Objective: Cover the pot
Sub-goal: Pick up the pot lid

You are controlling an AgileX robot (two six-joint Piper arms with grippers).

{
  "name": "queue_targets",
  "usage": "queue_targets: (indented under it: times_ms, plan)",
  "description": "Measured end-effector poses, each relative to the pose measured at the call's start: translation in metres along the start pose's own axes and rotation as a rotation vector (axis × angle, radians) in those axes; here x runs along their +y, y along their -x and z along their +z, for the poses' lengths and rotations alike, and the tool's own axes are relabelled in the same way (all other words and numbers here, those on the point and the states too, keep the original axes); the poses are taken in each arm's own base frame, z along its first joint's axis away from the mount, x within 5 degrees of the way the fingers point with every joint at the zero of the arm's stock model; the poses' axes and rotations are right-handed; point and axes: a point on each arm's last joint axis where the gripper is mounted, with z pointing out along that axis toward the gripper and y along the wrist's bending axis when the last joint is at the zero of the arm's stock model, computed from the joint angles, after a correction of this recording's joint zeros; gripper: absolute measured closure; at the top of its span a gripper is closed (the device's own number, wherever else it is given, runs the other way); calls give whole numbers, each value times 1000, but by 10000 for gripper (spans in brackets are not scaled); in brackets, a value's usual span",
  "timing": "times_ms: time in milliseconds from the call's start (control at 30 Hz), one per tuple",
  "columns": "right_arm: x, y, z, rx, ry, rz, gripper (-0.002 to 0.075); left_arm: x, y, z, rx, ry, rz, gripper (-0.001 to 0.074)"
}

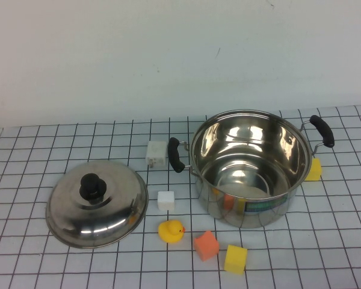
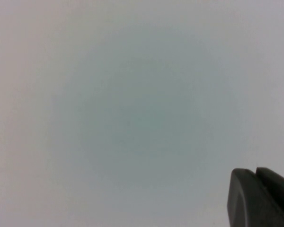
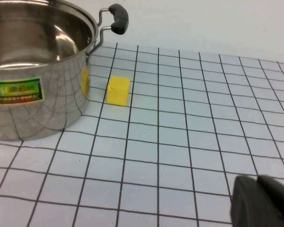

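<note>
Pot (image 1: 251,167) open, upright on gridded table (image 1: 36,265); lid (image 1: 97,203) left of pot, apart; left gripper (image 2: 260,198) facing blank wall; right gripper (image 3: 262,203) low, right of pot; both grippers shut.

Left gripper (image 2: 260,198) moving, right gripper (image 3: 262,203) parked, both off-table.

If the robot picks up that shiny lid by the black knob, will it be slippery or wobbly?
The lid looks like stiff polished steel, so its dome is probably slippery. The black knob stands proud at its center and probably grips better. Held there, the wide lid may swing a little. Neither the left gripper nor the right gripper is near it.
</note>
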Motion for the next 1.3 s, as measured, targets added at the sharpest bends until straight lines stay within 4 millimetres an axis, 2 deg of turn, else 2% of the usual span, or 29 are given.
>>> queue_targets:
  times_ms: [200, 400, 533, 667, 933, 1033, 1233, 1300]
  plan:
    - [0, 0, 0, 0, 0, 0, 717, 3, -40, 42, 9, -66, 59, 737]
    - [0, 0, 0, 0, 0, 0, 717, 4, -83, 62, 109, -147, 54, 737]
    - [0, 0, 0, 0, 0, 0, 717, 10, -111, 57, 127, -152, 21, 737]
    - [0, 0, 0, 0, 0, 0, 717, 18, -140, 41, 162, -142, -8, 736]
    - [0, 0, 0, 0, 0, 0, 717, 28, -187, 29, 319, -129, -11, 722]
    - [0, 0, 0, 0, 0, 0, 717, 30, -207, 28, 392, -145, 37, 635]
    - [0, 0, 0, 0, 0, 0, 717, 39, -248, 37, 514, -161, 113, 286]
    - [0, 0, 0, 0, 0, 0, 717, 41, -262, 43, 543, -177, 130, 221]
